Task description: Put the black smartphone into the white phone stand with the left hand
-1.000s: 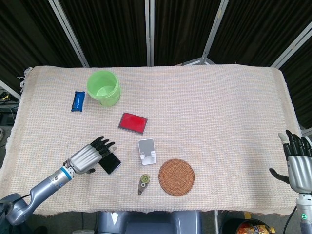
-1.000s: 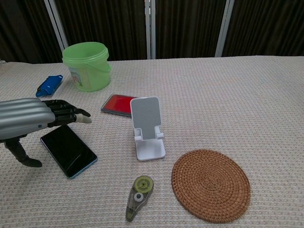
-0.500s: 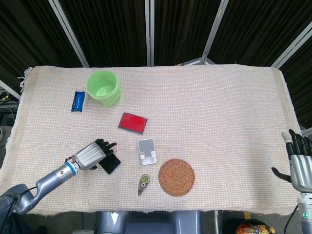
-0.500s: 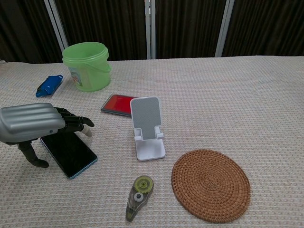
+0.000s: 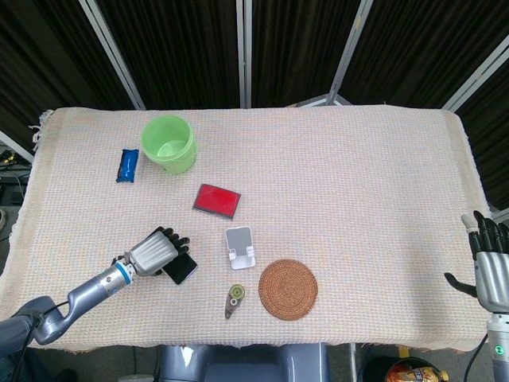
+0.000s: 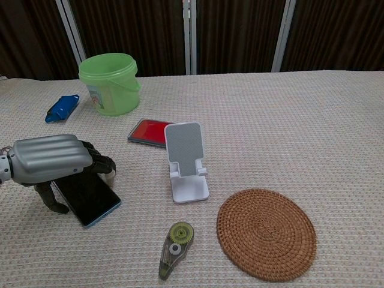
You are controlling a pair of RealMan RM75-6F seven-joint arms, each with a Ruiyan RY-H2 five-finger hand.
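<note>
The black smartphone (image 5: 184,269) (image 6: 90,195) lies flat on the woven cloth, left of the white phone stand (image 5: 240,247) (image 6: 186,162), which stands upright and empty. My left hand (image 5: 155,253) (image 6: 51,157) is low over the phone and covers its far half. Its fingers (image 6: 103,163) bend down past the phone's far edge and the thumb (image 6: 51,201) reaches down on the near left side. The phone is not lifted. My right hand (image 5: 487,267) hangs at the table's right edge with fingers spread and nothing in it; only the head view shows it.
A red flat case (image 5: 217,200) (image 6: 150,132) lies just behind the stand. A green bucket (image 5: 169,144) (image 6: 110,83) and a blue packet (image 5: 127,165) (image 6: 61,107) sit at the back left. A round woven coaster (image 5: 288,289) (image 6: 266,233) and a tape dispenser (image 5: 235,299) (image 6: 175,240) lie near the front.
My left hand has come down and moved right over the phone, its fingers curling from outstretched to bent around the far edge. The right hand has shifted a little.
</note>
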